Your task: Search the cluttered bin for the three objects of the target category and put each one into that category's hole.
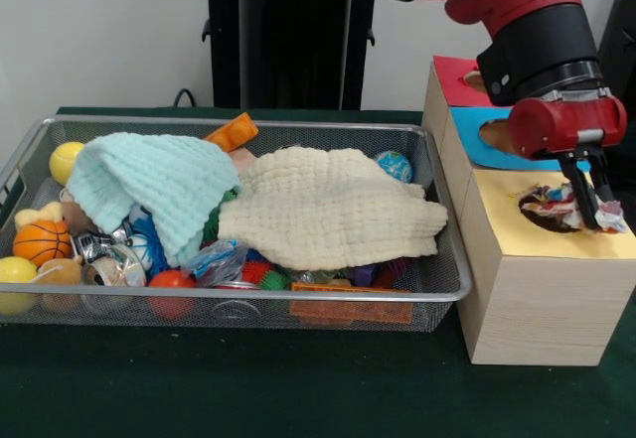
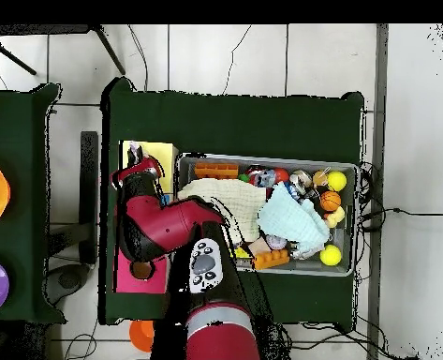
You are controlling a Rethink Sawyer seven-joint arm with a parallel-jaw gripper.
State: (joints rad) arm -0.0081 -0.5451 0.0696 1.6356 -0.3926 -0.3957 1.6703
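Yellow-topped box [image 1: 556, 259] at three o'clock of the cluttered bin [image 1: 442, 289] has the gripper [image 1: 586, 205] clamped on the knotted rope bundle [image 1: 552, 205] directly over its hole, so the placing step seems underway, and next calls for releasing it.

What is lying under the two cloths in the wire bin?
Under the cream cloth and mint cloth in the bin, only edge items show: spiky balls, an orange block. Anything beneath their middles is hidden.
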